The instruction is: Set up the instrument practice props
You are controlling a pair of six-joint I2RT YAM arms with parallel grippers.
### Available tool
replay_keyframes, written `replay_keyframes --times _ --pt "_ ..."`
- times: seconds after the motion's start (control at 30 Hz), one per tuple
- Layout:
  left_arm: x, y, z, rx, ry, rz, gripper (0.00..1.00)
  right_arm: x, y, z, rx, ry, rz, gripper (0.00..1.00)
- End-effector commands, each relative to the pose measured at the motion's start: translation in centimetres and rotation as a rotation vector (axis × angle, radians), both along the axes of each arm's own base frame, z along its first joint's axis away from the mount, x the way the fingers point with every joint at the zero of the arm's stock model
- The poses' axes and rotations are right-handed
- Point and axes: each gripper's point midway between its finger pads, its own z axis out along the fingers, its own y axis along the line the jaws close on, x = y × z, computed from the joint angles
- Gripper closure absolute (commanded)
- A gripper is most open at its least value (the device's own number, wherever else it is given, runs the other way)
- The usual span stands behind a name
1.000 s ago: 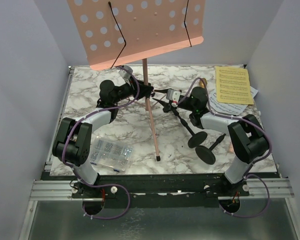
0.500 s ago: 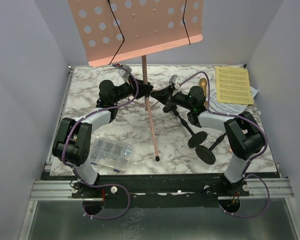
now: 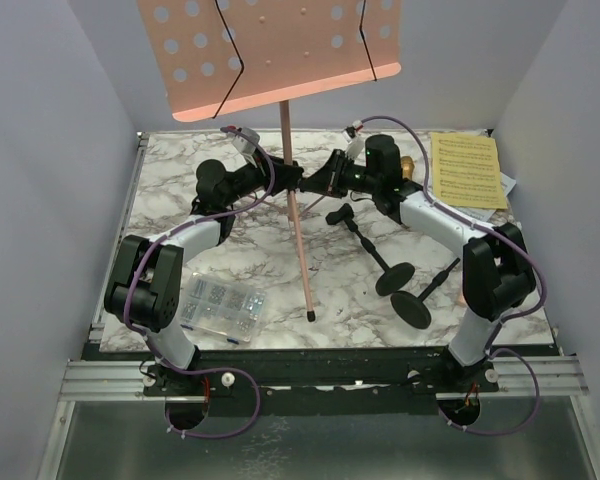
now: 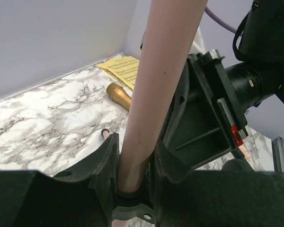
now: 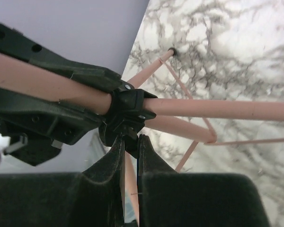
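Observation:
The pink perforated music rack (image 3: 280,50) stands at the table's back middle, with one leg tip (image 3: 310,316) reaching toward the front. My left gripper (image 3: 292,178) is shut on its pink pole (image 4: 156,94) just above the black hub (image 5: 128,111). My right gripper (image 3: 318,183) is shut on the black knob of that hub. Two black round-based mic holders (image 3: 395,278) (image 3: 415,305) lie on their sides at right. A gold microphone (image 3: 408,165) lies beside the yellow sheet music (image 3: 467,170), which rests on white pages (image 3: 507,186). No pink microphone is in view.
A clear compartment box of screws (image 3: 218,305) sits at the front left by the left arm's base. Grey walls close in the marble table (image 3: 180,200) on three sides. The rack's desk overhangs the back of the table.
My right gripper has stayed by the rack's hub and closed there. The rack's desk has shifted slightly. My left gripper has kept its hold.

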Motion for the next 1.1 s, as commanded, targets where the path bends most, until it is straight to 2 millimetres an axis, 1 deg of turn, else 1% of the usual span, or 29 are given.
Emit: replay_keyframes --times 0.0,0.13,0.23,0.37,0.4,0.43,0.47,0.5,0.57,0.6,0.67,0.73,0.77,0.8,0.83,0.9,0.97,1.0,1.03,1.07 --pt "-1.8 -0.9 1.6 -0.063 0.071 -0.068 1.0 -1.0 -0.5 -2.3 0.013 0.477 -0.067 1.0" --pt "-1.8 -1.1 1.5 -0.06 0.069 -0.071 1.0 -1.6 -1.1 -1.9 0.158 0.737 -0.029 1.0" --pt "-2.0 -1.2 1.5 -0.057 0.064 -0.072 1.0 -2.7 -1.2 -1.2 0.281 0.848 0.037 1.0" --pt "-2.1 -1.3 1.7 -0.057 0.059 -0.076 1.0 -3.6 -1.2 -1.4 0.37 1.027 0.028 1.0" --pt "-2.1 -1.3 1.7 -0.058 0.058 -0.075 1.0 -3.6 -1.2 -1.1 0.399 1.055 0.027 1.0" --pt "-2.1 -1.2 1.7 -0.057 0.057 -0.073 1.0 -3.5 -1.3 -0.7 0.427 1.052 0.031 0.95" --pt "-2.1 -1.2 1.7 -0.057 0.056 -0.073 1.0 -3.2 -1.3 0.0 0.46 1.028 0.036 0.84" --pt "-2.1 -1.2 1.8 -0.056 0.053 -0.073 1.0 -2.8 -1.3 0.8 0.491 0.991 0.033 0.67" --pt "-2.2 -1.2 1.7 -0.055 0.052 -0.073 1.0 -2.1 -1.5 2.4 0.514 0.871 0.035 0.4" --pt "-2.2 -1.2 1.8 -0.055 0.05 -0.071 1.0 -1.6 -1.7 3.1 0.501 0.813 0.016 0.31" --pt "-2.2 -1.2 1.7 -0.054 0.049 -0.07 1.0 -0.7 -2.4 3.6 0.433 0.69 -0.06 0.13" --pt "-2.2 -1.1 1.8 -0.054 0.047 -0.068 1.0 0.0 -3.5 3.4 0.346 0.573 -0.161 0.02" --pt "-2.2 -1.1 1.9 -0.054 0.045 -0.068 1.0 0.1 -4.1 3.1 0.294 0.512 -0.197 0.0" --pt "-2.2 -1.1 2.0 -0.054 0.042 -0.07 1.0 0.2 -4.8 3.1 0.256 0.447 -0.231 0.0" --pt "-2.3 -1.1 2.0 -0.054 0.041 -0.071 1.0 0.1 -5.4 2.8 0.212 0.382 -0.253 0.0" --pt "-2.3 -1.1 2.0 -0.055 0.041 -0.068 1.0 -0.3 -6.7 2.5 0.142 0.264 -0.285 0.0" --pt "-2.3 -1.1 2.0 -0.054 0.04 -0.069 1.0 -1.5 -7.3 2.0 0.063 0.125 -0.236 0.0" --pt "-2.3 -1.1 2.0 -0.054 0.041 -0.068 1.0 -2.3 -7.2 2.0 0.017 0.039 -0.169 0.0" --pt "-2.2 -1.1 1.9 -0.053 0.044 -0.067 1.0 -3.1 -7.2 1.7 -0.024 -0.012 -0.129 0.0" --pt "-2.2 -1.1 1.8 -0.053 0.044 -0.065 1.0 -3.7 -7.1 1.0 -0.061 -0.048 -0.104 0.0"
